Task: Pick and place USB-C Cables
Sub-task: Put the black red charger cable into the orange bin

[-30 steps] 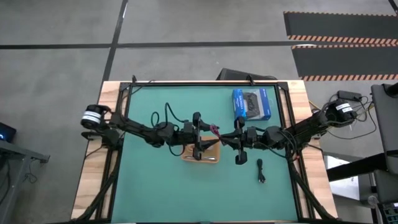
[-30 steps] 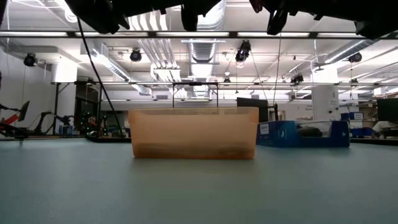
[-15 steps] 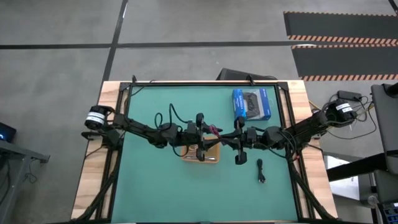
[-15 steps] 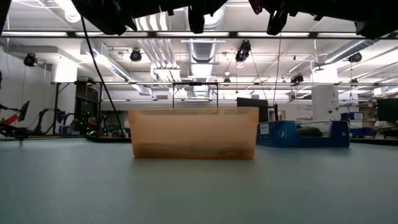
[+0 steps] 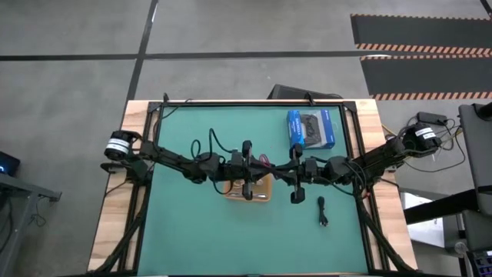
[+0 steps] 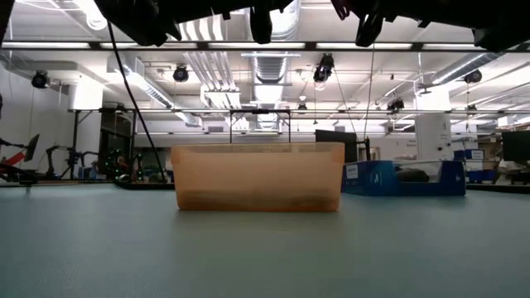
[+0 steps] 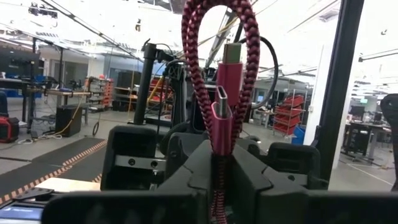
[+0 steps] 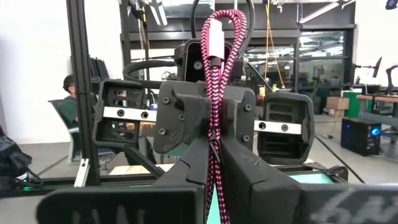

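- Where both arms meet over the middle of the green surface (image 5: pixel 192 223), a magenta cable (image 5: pixel 264 162) hangs between them, above the far right edge of the orange tray (image 5: pixel 261 192)
- Magenta cable, left wrist view (image 7: pixel 221 93): braided loop standing upright with a pink USB-C plug in front, its lower end pinched between the dark fingers (image 7: pixel 186 174) of the left gripper (image 7: pixel 219 180), which is closed on it
- Magenta cable, right wrist view (image 8: pixel 214 87): folded strands rising from between the closed fingers (image 8: pixel 249 168) of the right gripper (image 8: pixel 216 174), also clamped on it
- Left gripper, high view (image 5: pixel 252 165): over the tray
- Right gripper, high view (image 5: pixel 286 169): just beside the tray's right side
- Orange tray, low view (image 6: pixel 257 177): translucent, standing on the surface; contents cannot be told
- Black cable (image 5: pixel 322 211): small bundle lying on the surface, right of the tray, apart from both grippers
- Blue box (image 5: pixel 310 128): flat near the far edge, picturing a black controller
- Person (image 8: pixel 69 93): seated in the room beyond, seen in the right wrist view
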Robot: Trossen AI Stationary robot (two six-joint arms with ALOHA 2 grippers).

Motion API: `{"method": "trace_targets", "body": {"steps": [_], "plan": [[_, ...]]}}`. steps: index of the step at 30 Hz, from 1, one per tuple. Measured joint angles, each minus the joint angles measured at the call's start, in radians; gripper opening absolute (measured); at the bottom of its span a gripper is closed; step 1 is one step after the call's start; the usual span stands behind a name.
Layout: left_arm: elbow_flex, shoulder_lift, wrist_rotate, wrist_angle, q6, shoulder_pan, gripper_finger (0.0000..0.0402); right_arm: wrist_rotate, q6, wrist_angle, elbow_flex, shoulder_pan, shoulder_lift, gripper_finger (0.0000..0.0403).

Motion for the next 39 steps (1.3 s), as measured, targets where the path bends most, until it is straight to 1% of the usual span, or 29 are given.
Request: {"method": "trace_targets", "body": {"steps": [2, 11, 17, 23, 29, 39], "plan": [[0.0, 0.0, 0.0, -0.001, 0.0, -0.001, 0.0012, -0.001, 0.007, 0.0, 0.0, 0.0, 0.0, 0.0031], [-0.001, 0.0, -0.006, -0.004, 0.0, -0.003, 0.0012, 0.005, 0.02, 0.0, 0.0, 0.0, -0.001, 0.013], [-0.002, -0.016, -0.003, -0.06, 0.0, -0.004, 0.0012, 0.008, 0.045, -0.003, 0.0, 0.0, -0.004, 0.0167], [-0.002, -0.048, -0.003, -0.162, -0.021, -0.004, 0.0012, 0.008, 0.046, -0.088, -0.001, 0.0, -0.059, 0.0177], [-0.002, -0.116, -0.007, -0.298, -0.021, -0.005, 0.0011, -0.002, 0.033, -0.198, -0.001, 0.0, -0.147, 0.0178], [0.0, -0.253, -0.015, -0.588, -0.022, -0.005, 0.0011, -0.003, 0.005, -0.371, -0.009, 0.0, -0.297, 0.0178]]}}
